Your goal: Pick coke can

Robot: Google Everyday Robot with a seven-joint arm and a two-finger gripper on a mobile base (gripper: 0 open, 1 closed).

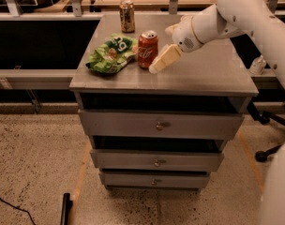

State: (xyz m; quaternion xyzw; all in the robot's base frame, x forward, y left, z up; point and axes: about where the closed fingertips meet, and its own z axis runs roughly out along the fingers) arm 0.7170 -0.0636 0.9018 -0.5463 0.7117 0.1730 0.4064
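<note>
I see the coke can (147, 49), red with white script, upright in the upper centre of the frame on the surface (213, 74), just beside a green bag (110, 55). My pincer (157, 65) hovers just right of it; I cannot tell its spread.

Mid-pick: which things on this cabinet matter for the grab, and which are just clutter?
For the job: coke can; gripper, close beside the can above the cabinet top.
Lying about: green chip bag, on the can's other side; gold-brown can, near the back edge.
</note>
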